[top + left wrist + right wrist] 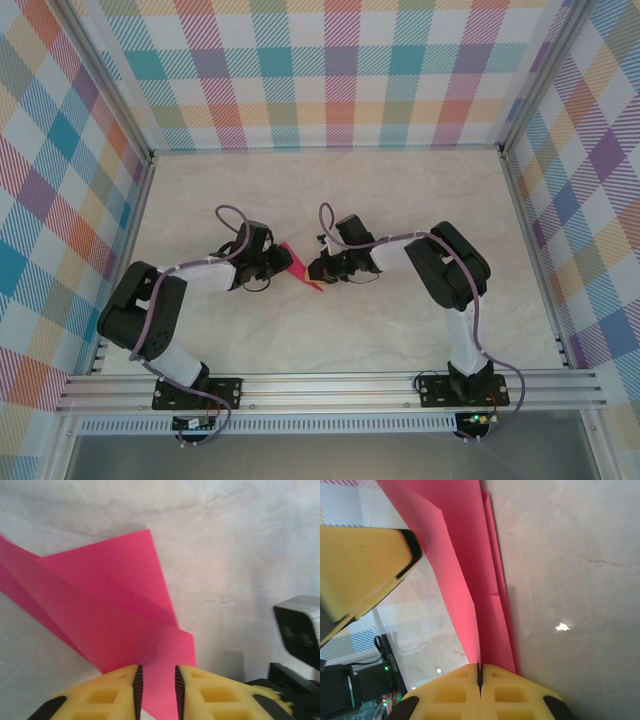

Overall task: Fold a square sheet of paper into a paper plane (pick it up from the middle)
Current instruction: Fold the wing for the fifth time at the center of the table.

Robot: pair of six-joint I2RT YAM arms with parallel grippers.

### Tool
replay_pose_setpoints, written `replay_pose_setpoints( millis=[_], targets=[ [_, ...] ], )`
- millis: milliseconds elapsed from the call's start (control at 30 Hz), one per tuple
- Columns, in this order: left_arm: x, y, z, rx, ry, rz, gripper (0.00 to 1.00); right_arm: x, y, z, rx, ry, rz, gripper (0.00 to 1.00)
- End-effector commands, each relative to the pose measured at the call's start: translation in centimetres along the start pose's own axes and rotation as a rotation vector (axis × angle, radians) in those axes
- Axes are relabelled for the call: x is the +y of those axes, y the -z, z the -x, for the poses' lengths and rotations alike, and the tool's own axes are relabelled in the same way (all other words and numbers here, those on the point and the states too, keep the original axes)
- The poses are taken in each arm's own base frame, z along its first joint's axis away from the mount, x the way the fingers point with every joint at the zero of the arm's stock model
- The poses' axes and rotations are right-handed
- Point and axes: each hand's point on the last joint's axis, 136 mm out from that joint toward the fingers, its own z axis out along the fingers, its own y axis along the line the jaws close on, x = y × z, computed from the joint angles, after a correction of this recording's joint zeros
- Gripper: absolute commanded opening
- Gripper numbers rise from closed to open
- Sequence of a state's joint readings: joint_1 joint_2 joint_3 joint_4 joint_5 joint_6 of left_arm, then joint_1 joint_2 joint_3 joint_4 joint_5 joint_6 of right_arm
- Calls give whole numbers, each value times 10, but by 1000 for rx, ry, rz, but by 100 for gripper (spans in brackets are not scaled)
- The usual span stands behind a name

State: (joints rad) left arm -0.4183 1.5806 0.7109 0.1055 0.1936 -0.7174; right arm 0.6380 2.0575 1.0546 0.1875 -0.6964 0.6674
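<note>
Top external view: pale marbled-stone tabletop (400, 200), plaid-patterned walls (340, 70) on three sides, ribbed aluminium rail (330, 388) across the near edge. Both black arms bend inward and meet near mid-table. The thin magenta-pink sheet of paper (300, 272), creased into a narrow slanted shape, sits between the left gripper (278, 262) and the right gripper (318, 270), touching both. A small board with a green light (478, 418) sits at the right arm's base; any print on it is too small to read.

Left wrist view: the left gripper (156, 672) shows two yellow foam-block fingers (112, 695) with black ribbed inner pads, standing a narrow gap apart, not pressed together. The sheet of paper (110, 595) spreads up and to the left from that gap in overlapping folded layers, one pointed corner high at centre; pink fills the gap itself. Whether the pads touch it, cannot tell. The marbled tabletop (240, 540) lies behind. A grey-and-black boxy part (300, 630) sits at the right edge, no marking legible.

Right wrist view: the right gripper (480, 667) has its yellow fingers (450, 695) pressed together, with the lower edge of the sheet of paper (465, 555) pinched in the seam. The sheet rises from there as a long folded strip, several layers visible on its right side, above the tabletop (570, 580). One yellow finger (360, 565) of the left gripper sits at upper left, its black tip just beside the pink surface
</note>
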Motion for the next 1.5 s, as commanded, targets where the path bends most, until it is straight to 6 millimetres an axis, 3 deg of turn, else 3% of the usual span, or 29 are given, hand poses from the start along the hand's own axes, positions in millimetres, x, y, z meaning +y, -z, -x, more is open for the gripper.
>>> replay_pose_setpoints(
  millis=[0, 233, 633, 967, 1467],
  targets=[
    [-17, 12, 9, -43, -26, -57, 30, -10, 4, -2, -24, -80, 4, 0],
    [-15, 11, 1, -42, -37, -97, 32, -15, 7, 1, -33, -158, 17, 0],
    [-22, 4, -7, -11, -44, -168, 27, -32, 3, -6, 9, -196, -59, 0],
    [-10, -15, -13, 26, -26, -127, 21, -40, 2, -8, 18, -217, -94, 0],
    [9, -20, -16, 26, -14, -41, 17, -46, -1, -11, 38, -232, -104, 0]
  ],
)
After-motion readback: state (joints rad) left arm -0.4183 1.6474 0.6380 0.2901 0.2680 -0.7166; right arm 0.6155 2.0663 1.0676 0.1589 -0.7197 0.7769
